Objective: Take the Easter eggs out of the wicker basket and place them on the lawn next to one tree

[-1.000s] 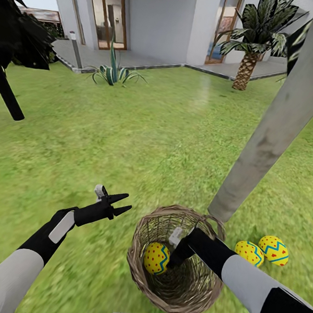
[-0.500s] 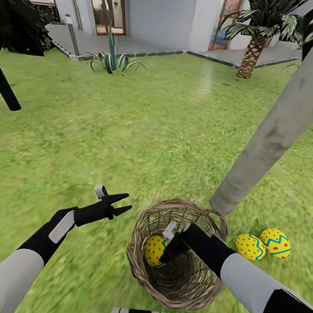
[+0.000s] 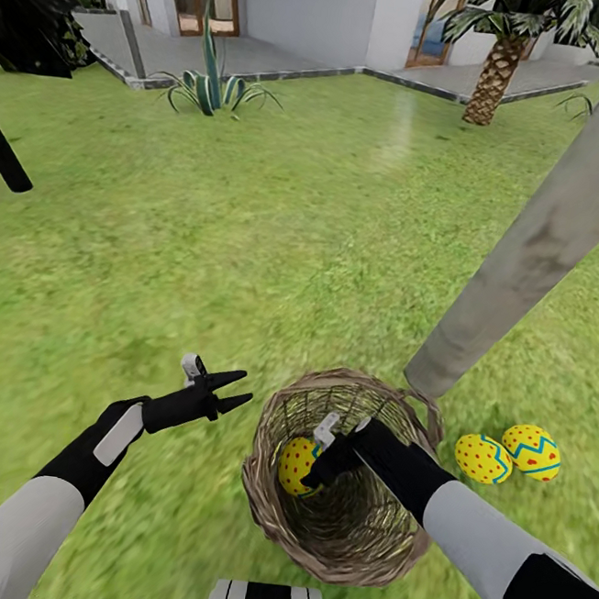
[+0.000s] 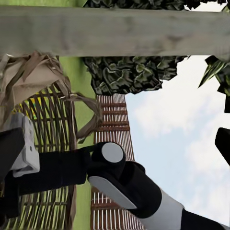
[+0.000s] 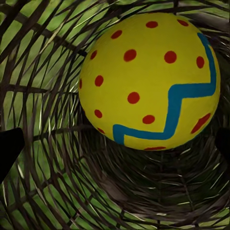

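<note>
Down inside the wicker basket (image 3: 341, 475), the right gripper (image 3: 316, 465) is reaching toward the last egg (image 3: 297, 463); in the right wrist view its two dark fingertips (image 5: 9, 151) are sitting wide apart on either side of that egg (image 5: 148, 81), not closed on it. The egg is lying against the basket wall (image 5: 43, 96), its long axis tilted, the blue zigzag band running around its middle and red dots scattered over the yellow shell. The right arm is slanting down over the basket's rim from the robot's side, forearm bent, wrist dipping below the woven edge. The left gripper (image 3: 232, 392) is hovering over the lawn (image 3: 250, 239) just beside the basket, fingers parted and holding nothing, arm stretched forward. Two more eggs (image 3: 484, 458) (image 3: 532, 451) are lying on the grass side by side, touching or nearly so, close to the foot of the pale trunk of the tree (image 3: 536, 241), which is leaning across the head view.
</note>
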